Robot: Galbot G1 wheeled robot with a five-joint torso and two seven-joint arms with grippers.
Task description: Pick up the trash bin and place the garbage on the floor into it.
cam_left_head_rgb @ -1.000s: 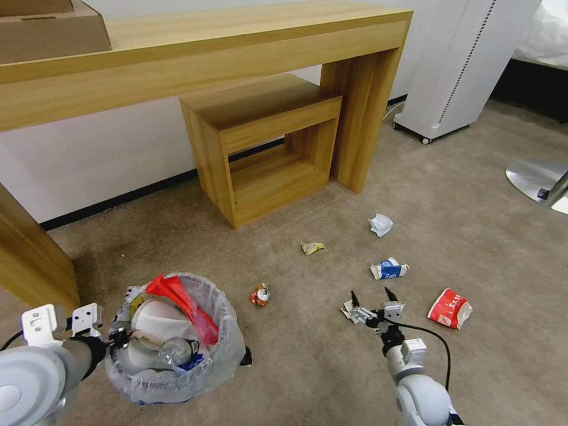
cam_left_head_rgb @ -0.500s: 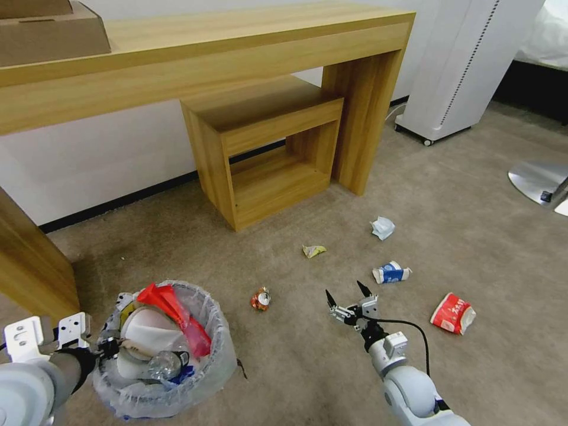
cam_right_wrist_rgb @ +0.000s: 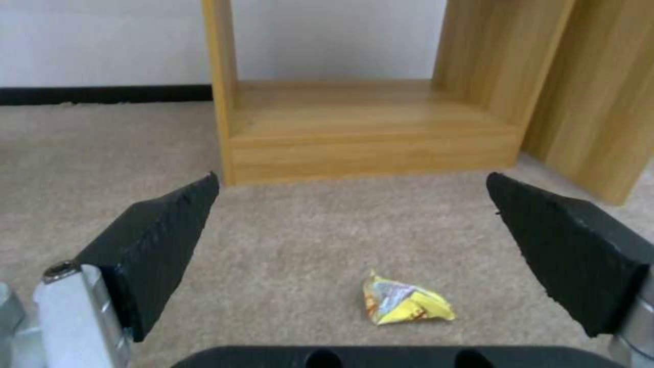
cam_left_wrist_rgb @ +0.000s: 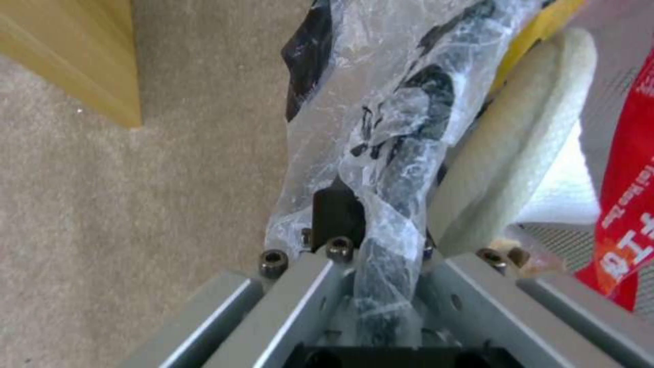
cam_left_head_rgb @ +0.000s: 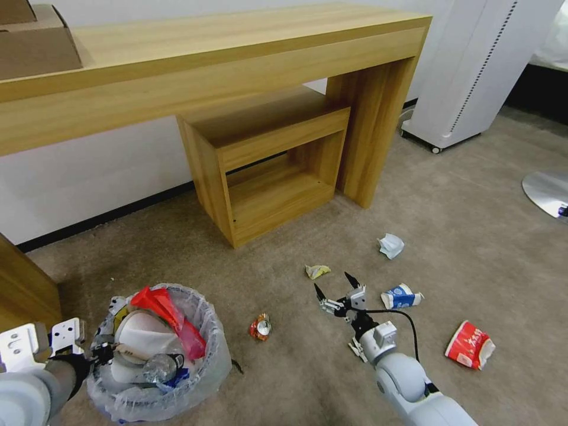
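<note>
The trash bin (cam_left_head_rgb: pixel 177 378), lined with a clear bag and full of litter, hangs at the lower left over the floor (cam_left_head_rgb: pixel 284 378). My left gripper (cam_left_head_rgb: pixel 99 350) is shut on its rim (cam_left_wrist_rgb: pixel 409 153), pinching the bag beside a white slipper (cam_left_wrist_rgb: pixel 518 148). My right gripper (cam_left_head_rgb: pixel 333 283) stands open low over the carpet. A yellow wrapper (cam_left_head_rgb: pixel 317 271) lies just ahead of it, centred between the fingers (cam_right_wrist_rgb: pixel 405 305). More garbage lies around: a small red crushed piece (cam_left_head_rgb: pixel 260 326), crumpled white paper (cam_left_head_rgb: pixel 391 245), a blue-white carton (cam_left_head_rgb: pixel 401 296) and a red wrapper (cam_left_head_rgb: pixel 471 344).
A long wooden desk (cam_left_head_rgb: pixel 236 53) spans the back, with an open wooden cube (cam_left_head_rgb: pixel 266 160) tucked under it. A white wheeled unit (cam_left_head_rgb: pixel 473 65) stands at the back right. A round metal base (cam_left_head_rgb: pixel 547 192) lies at the right edge.
The whole view has shifted, so the camera moved. Against the litter, my right gripper has gone forward and left, from beside the carton to just behind the yellow wrapper. My left gripper still holds the bin.
</note>
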